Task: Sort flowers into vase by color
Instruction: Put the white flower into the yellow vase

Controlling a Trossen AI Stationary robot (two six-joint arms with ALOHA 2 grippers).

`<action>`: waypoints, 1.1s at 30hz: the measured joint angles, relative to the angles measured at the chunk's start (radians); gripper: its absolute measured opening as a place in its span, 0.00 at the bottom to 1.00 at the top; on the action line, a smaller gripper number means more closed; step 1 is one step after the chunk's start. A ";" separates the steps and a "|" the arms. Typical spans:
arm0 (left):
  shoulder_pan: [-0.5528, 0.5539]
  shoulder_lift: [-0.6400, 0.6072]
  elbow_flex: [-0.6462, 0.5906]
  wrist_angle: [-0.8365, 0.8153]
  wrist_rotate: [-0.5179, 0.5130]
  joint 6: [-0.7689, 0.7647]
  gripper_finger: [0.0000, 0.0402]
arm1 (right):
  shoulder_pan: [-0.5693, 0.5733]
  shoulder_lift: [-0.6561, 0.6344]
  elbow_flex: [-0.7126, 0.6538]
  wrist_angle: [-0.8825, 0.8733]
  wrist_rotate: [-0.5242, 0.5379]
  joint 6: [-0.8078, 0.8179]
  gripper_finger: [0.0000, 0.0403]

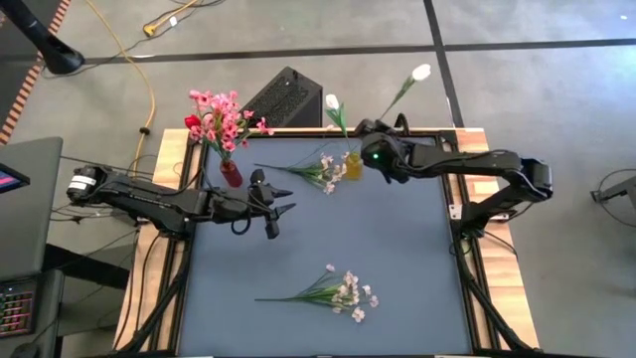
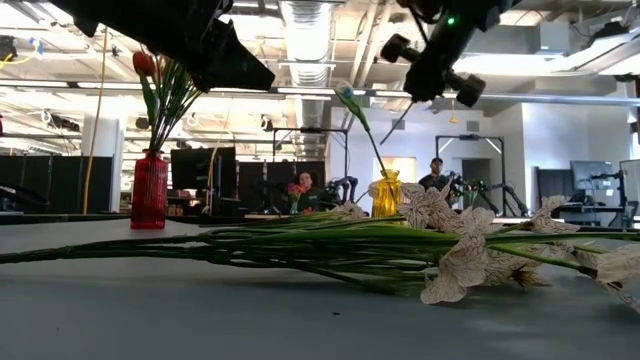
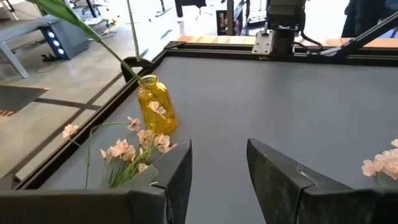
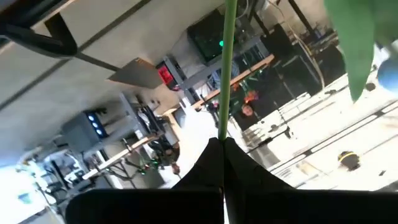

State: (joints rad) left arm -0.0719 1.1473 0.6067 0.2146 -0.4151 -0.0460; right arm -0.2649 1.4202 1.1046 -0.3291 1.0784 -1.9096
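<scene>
Right pincer (image 1: 370, 129) clenched on the stem of a white tulip (image 1: 420, 72), held above the yellow vase (image 1: 352, 164) at the table (image 1: 397, 268) back edge. Risk: stem tip misses the narrow neck, or knocks the vase over. Left pincer (image 1: 281, 205) released, empty, mid-table. Pale sprays (image 1: 343, 291) lie loose on the table.

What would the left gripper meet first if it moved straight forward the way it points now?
Probably nothing near: the open left gripper points across the bare table. The yellow vase and pale spray lie off to one side. Depth is uncertain.
</scene>
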 joint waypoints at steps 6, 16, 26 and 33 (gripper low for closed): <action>0.000 0.000 0.000 -0.018 0.000 0.004 0.36 | 0.000 0.027 0.000 0.013 -0.001 -0.067 0.04; 0.013 0.000 0.000 -0.023 0.009 0.002 0.36 | -0.024 0.043 0.000 -0.058 -0.004 -0.069 0.04; 0.015 0.000 0.000 -0.023 0.010 0.000 0.36 | -0.029 0.086 -0.001 -0.040 -0.018 -0.048 0.04; 0.015 0.000 0.000 -0.024 0.014 0.000 0.36 | -0.030 0.119 -0.001 -0.037 -0.029 -0.058 0.04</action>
State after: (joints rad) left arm -0.0570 1.1472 0.6064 0.1909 -0.4012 -0.0456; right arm -0.2945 1.5392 1.1034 -0.3659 1.0491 -1.9674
